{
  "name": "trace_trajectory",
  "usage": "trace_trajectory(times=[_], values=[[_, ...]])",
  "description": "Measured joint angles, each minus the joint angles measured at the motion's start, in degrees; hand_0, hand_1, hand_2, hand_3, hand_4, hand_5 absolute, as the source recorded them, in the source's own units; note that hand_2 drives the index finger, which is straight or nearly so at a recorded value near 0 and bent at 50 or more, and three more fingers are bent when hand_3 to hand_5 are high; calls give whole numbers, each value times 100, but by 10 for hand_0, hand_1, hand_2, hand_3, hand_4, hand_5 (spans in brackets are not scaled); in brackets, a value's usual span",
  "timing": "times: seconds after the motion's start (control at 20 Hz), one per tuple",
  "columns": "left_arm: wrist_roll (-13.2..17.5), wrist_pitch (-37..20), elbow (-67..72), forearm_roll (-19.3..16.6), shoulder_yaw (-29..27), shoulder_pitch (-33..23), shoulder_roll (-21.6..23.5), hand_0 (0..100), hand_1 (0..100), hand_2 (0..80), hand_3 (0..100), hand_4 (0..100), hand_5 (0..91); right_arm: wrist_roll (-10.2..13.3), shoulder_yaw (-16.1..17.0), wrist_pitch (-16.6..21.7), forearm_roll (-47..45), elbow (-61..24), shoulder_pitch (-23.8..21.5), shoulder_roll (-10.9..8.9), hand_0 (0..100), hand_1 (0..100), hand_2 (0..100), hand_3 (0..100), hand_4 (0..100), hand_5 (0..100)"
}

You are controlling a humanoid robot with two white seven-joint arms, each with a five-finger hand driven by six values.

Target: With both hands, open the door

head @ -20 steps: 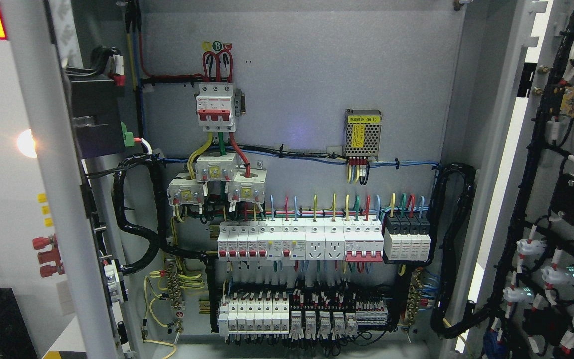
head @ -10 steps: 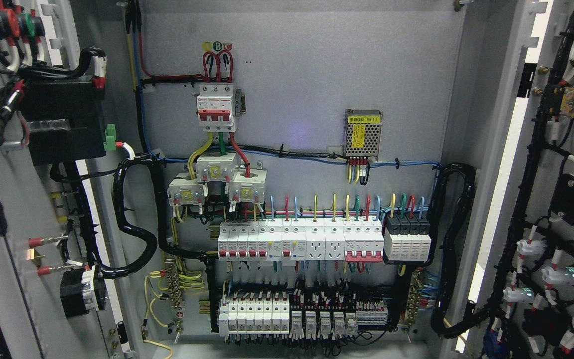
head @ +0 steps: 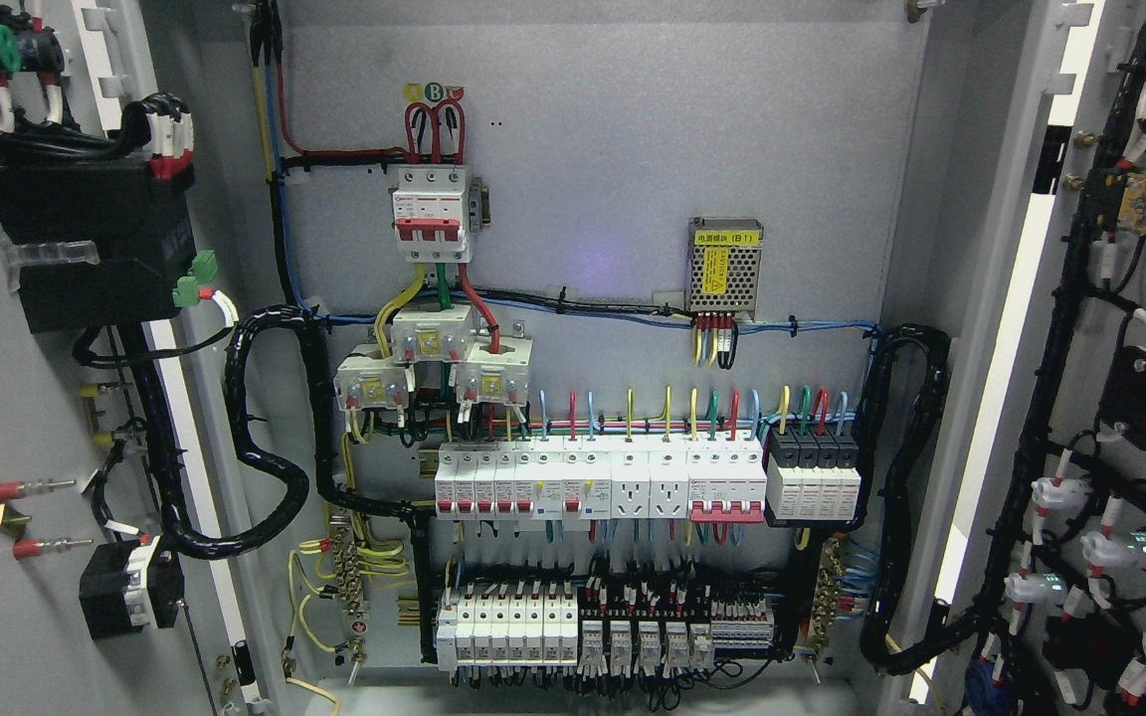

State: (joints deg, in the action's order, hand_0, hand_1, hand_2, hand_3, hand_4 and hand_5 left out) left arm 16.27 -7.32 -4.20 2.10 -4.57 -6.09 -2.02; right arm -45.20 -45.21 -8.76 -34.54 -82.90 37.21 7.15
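An electrical cabinet stands open in front of me. Its left door (head: 26, 418) is swung wide, showing its inner face with a black box (head: 86, 234), wires and terminals. Its right door (head: 1120, 398) is also swung open, showing black cable looms and white lamp backs. Between them the grey back panel (head: 633, 129) carries a red-and-white main breaker (head: 429, 214), rows of white breakers (head: 598, 482) and coloured wiring. Neither of my hands nor arms shows in the view.
A small metal power supply (head: 724, 264) sits on the panel at the upper right. Thick black cable bundles (head: 270, 438) loop from the panel to each door. A lower row of breakers and relays (head: 573, 622) runs along the bottom.
The left door has swung further open to the left: a second ago I saw its edge and outer face with lamps, now its inner face with the black box shows. The right door is unchanged.
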Motion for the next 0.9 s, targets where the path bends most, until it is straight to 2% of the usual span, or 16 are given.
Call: trace_trajectory(times=[0.35,0.5,0.9], values=[[0,-1,-156,-99,45,-11,-3,0,0,0,0,0,0,0,-127,-16,0,126,180,63,386,0,0,0,0,0],[0,-270,-442,-146,142,-117,-8,0,0,0,0,0,0,0,-164,-16,-1,160,215,79,386,0,0,0,0,0],[37,-499,-2290,-196,533,-1126,96,0,0,0,0,0,0,0,-9,28,3,290,205,80,386,0,0,0,0,0]])
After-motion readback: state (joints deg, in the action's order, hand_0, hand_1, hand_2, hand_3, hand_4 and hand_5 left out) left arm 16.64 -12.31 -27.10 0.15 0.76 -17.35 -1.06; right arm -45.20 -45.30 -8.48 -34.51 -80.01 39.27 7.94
